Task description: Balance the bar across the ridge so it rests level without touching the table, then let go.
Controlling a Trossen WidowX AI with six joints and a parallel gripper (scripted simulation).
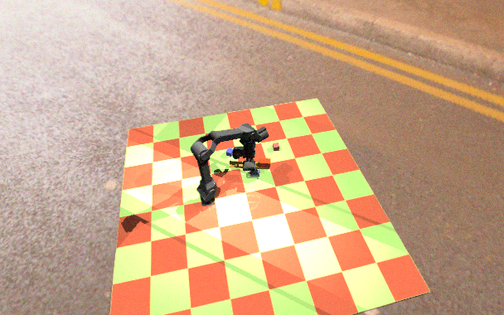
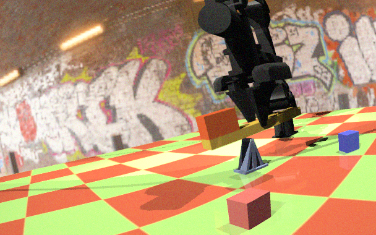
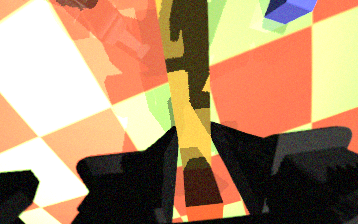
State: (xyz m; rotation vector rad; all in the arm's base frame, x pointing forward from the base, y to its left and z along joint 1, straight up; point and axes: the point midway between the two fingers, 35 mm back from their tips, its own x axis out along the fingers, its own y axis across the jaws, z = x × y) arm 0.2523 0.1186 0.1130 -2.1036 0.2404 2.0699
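The pincer of the gripper point(image 1: 249, 167) point(image 2: 258, 123) point(image 3: 194, 127) is clamped on the bar point(image 1: 235, 164) point(image 2: 222, 138) point(image 3: 192, 115), with one finger on each of its long sides. The bar is yellow, and it carries an orange block point(image 1: 263, 162) point(image 2: 217, 122) on one end.

In the top view, the long axis of the bar goes almost straight from left to right, and the block end points to the right. In the exterior view, the same axis goes from the near left, where the block is, to the far right, where the plain end points toward the foot of the arm point(image 1: 203, 166) point(image 2: 241, 40).

The bar is above the checkered table point(image 1: 269, 232) point(image 2: 123, 173) point(image 3: 260, 75) and does not touch it. The grey ridge point(image 1: 253, 174) point(image 2: 251, 159) stands upright on the table; in the exterior view its top appears just under the bar, but I cannot tell if the two are touching. That view is itself slanted, so I cannot say if the bar is level.

In the exterior view, a red cube point(image 1: 276, 147) point(image 2: 248, 208) lies near, in front of the ridge, and a blue cube point(image 1: 230, 152) point(image 2: 349, 141) point(image 3: 290, 10) lies to the right, well apart from it.
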